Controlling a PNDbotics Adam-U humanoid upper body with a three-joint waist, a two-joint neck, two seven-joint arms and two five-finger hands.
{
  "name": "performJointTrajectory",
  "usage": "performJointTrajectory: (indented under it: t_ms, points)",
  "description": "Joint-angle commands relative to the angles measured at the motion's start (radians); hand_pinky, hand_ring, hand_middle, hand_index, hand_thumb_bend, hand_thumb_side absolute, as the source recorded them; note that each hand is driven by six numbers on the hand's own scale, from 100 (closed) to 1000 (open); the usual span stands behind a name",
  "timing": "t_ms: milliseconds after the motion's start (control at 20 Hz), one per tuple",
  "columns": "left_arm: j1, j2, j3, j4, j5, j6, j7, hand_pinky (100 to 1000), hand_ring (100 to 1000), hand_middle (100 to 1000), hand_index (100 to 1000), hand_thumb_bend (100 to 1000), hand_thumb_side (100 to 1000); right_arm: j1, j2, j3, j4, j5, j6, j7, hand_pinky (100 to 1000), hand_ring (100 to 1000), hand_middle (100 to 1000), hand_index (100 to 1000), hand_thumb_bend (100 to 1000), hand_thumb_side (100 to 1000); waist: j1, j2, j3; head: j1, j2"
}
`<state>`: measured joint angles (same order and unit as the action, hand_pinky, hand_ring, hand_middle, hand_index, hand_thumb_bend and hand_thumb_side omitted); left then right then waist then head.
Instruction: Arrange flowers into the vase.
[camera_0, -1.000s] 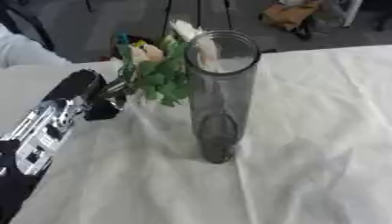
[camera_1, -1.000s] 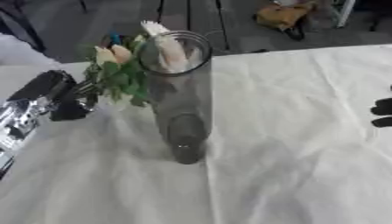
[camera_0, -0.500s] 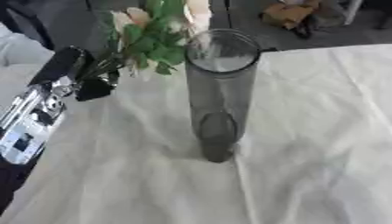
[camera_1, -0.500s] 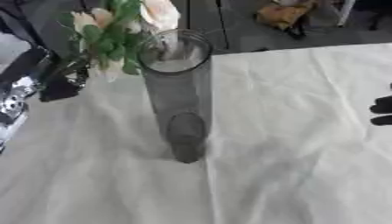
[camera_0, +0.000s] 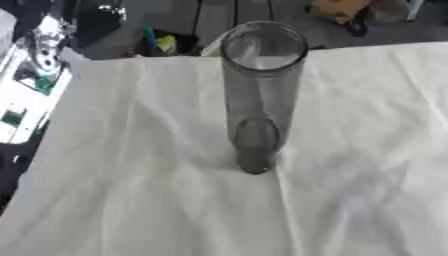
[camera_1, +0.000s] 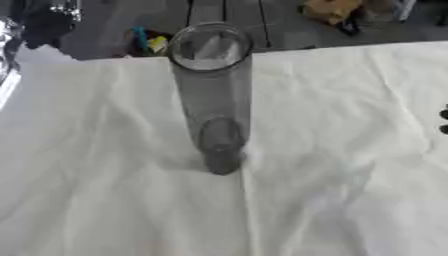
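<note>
A tall, clear, smoky-grey glass cylinder vase (camera_0: 260, 95) stands upright near the middle of my table, on a creased white cloth (camera_0: 350, 190) that covers the whole work surface. The vase is empty; its round mouth is open and nothing rests inside it. No flowers appear in either view, so I cannot say where they are. My left arm (camera_0: 31, 80), black with silver and white parts, enters along the upper left edge, well apart from the vase; its hand is only partly in view. Of my right hand (camera_1: 444, 121) only dark fingertips show at the right edge of the right eye view, near the cloth, and I cannot tell whether they are released or clenched. I judge the vase rigid, smooth and breakable, and, being narrow and tall, liable to tip if a stem or finger strikes its rim sideways; it is best left standing, or steadied low on its wall. Flower stems would likely be light, thin and easily crushed, best held partway down the stem and lowered straight through the mouth. Beyond the far table edge lie a dark floor and assorted clutter (camera_0: 162, 42).
</note>
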<state>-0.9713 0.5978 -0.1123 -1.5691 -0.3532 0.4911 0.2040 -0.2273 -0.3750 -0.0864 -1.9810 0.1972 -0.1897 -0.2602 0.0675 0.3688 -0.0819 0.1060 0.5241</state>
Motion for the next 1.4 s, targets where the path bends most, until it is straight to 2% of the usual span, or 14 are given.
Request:
performJointTrajectory:
  t_ms: [50, 500, 900, 1400]
  points:
    - [-0.04, 0.018, 0.023, -0.031, 0.077, -0.01, 0.073, 100, 100, 100, 100, 107, 465, 0.003, -0.025, -0.008, -0.019, -0.01, -0.004, 0.001, 572, 651, 616, 818, 100, 1000, 0.008, -0.048, -0.008, 0.011, 0.006]
    - [-0.121, -0.016, 0.035, -0.021, 0.271, -0.06, 0.204, 100, 100, 100, 100, 116, 488, 0.014, -0.027, -0.008, -0.019, -0.013, -0.004, 0.001, 572, 648, 615, 818, 100, 1000, 0.014, -0.063, -0.032, 0.008, -0.005]
    - [-0.198, -0.053, 0.037, 0.004, 0.527, -0.151, 0.329, 100, 100, 100, 100, 126, 510, 0.009, -0.035, -0.001, -0.019, -0.023, -0.007, 0.009, 574, 650, 616, 818, 100, 1000, 0.016, -0.076, -0.039, 0.002, -0.006]
    - [-0.244, -0.095, 0.017, -0.032, 0.73, -0.232, 0.409, 100, 100, 100, 100, 137, 522, -0.005, -0.044, 0.009, -0.019, -0.043, -0.012, 0.024, 574, 650, 616, 818, 100, 1000, 0.022, -0.086, -0.05, 0.01, -0.003]
